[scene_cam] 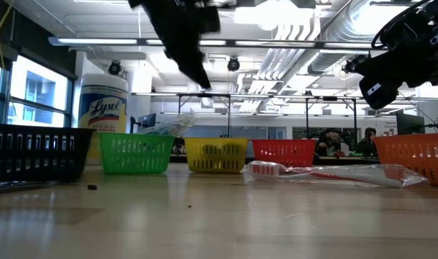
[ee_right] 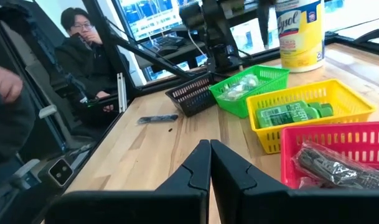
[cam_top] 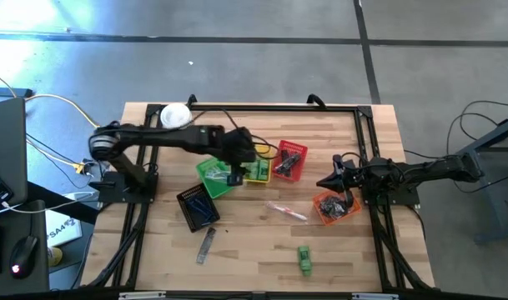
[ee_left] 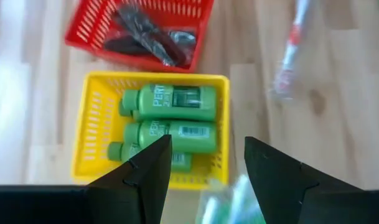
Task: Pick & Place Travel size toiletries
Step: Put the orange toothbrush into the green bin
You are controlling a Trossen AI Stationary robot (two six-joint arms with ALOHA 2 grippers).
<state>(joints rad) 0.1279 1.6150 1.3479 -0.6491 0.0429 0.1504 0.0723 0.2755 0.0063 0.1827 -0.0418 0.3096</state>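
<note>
wooden table (cam_top: pixel 262 242) | canister (scene_cam: pixel 103 108) reads "Lysol" | left gripper (ee_left: pixel 208 165) jaws spread above green bottles (ee_left: pixel 170 118) | right gripper (ee_right: pixel 209 163) jaws pressed together

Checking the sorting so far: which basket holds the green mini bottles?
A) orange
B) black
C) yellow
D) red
C: the left wrist view shows three green mini bottles lying in the yellow basket, while the red basket beside it holds dark items.

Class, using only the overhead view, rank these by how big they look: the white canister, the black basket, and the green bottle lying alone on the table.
1. Black basket, the largest outline.
2. White canister, seen from above as a round top.
3. Green bottle, the smallest.

The canister stands upright, nearer the camera, so only its top counts here.
</note>
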